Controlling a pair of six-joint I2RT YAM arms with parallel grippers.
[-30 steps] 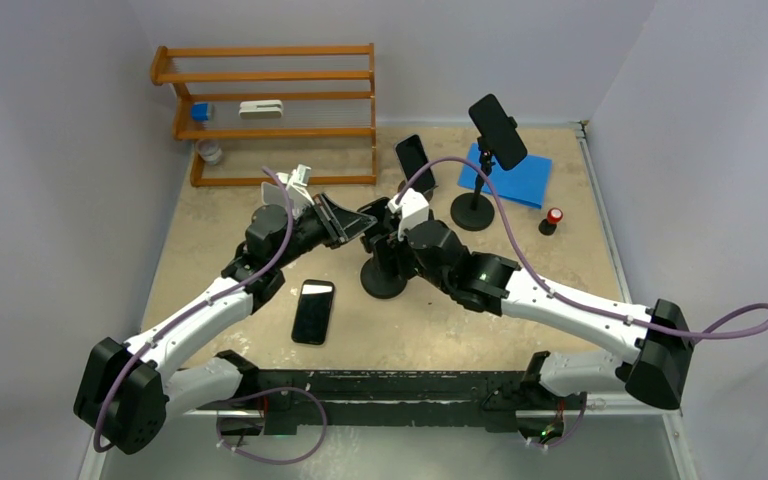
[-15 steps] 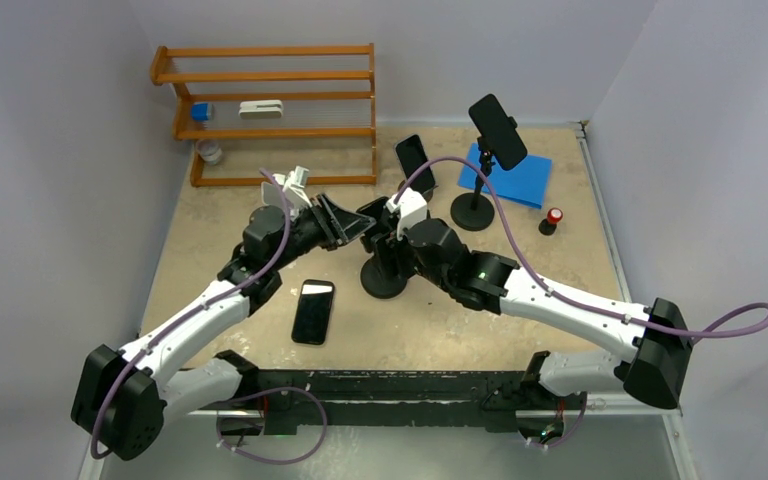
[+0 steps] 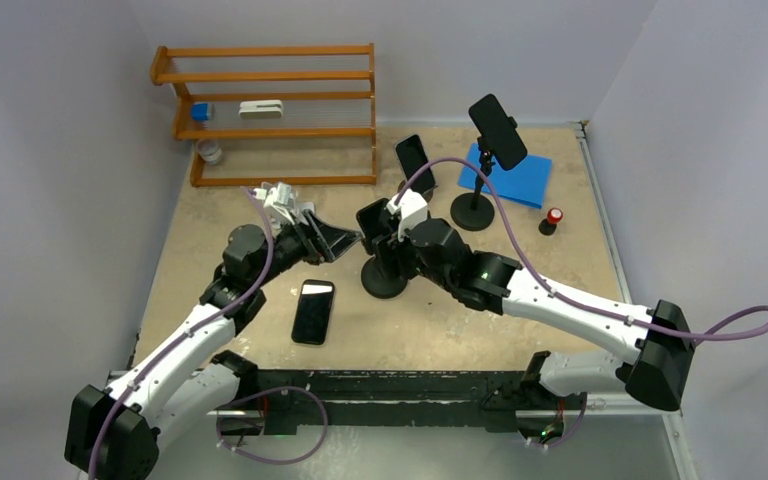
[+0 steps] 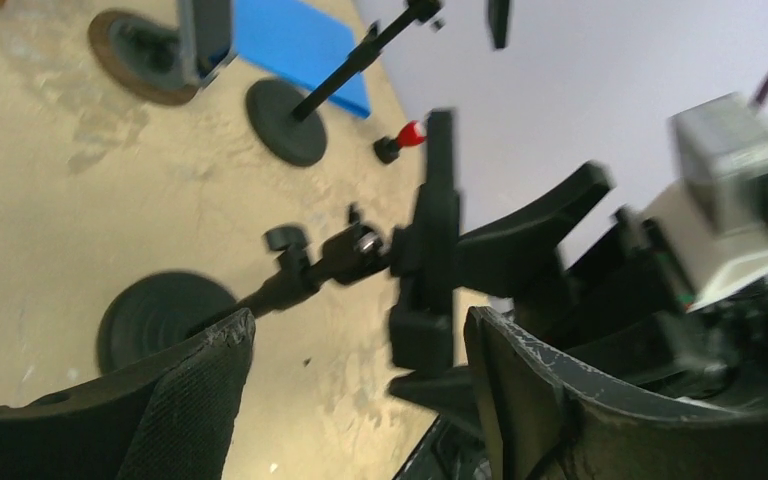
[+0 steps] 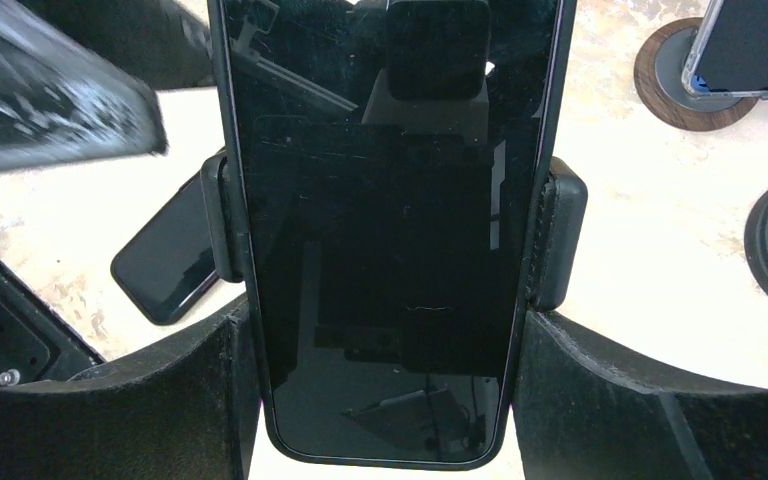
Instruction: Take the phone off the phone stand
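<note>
Phone (image 5: 390, 250): black glass slab with rounded corners; glossy face with fine smudges and reflections. It stands upright in the clamp, near the middle of the table.
Phone stand (image 3: 384, 278): matte black, with a round flat base, a thin stem and two padded side clamps that press on the phone's long edges.
Right gripper (image 5: 385, 330): curved black fingers with a rough, grainy skin. They lie against both long edges of the phone just below the clamps, closed on it.
Left gripper (image 4: 358, 325): the same grainy black fingers, spread wide with nothing between them. It sits to the left of the stand and apart from it; its own camera shows the phone edge-on and blurred.
Table (image 3: 560, 260): flat tan top, mottled like stone, with pale worn patches.
Room: plain pale grey-lilac walls on three sides.
Flat phone (image 3: 313, 311): glossy black, lying face up near the left arm.
Second stand (image 3: 497, 130): black, tall and thin, carrying a tilted dark phone at the far right.
Blue pad (image 3: 520, 180): flat rectangle just beside that stand's base.
Wooden rack (image 3: 270, 110): orange-brown slatted shelves at the far left.
</note>
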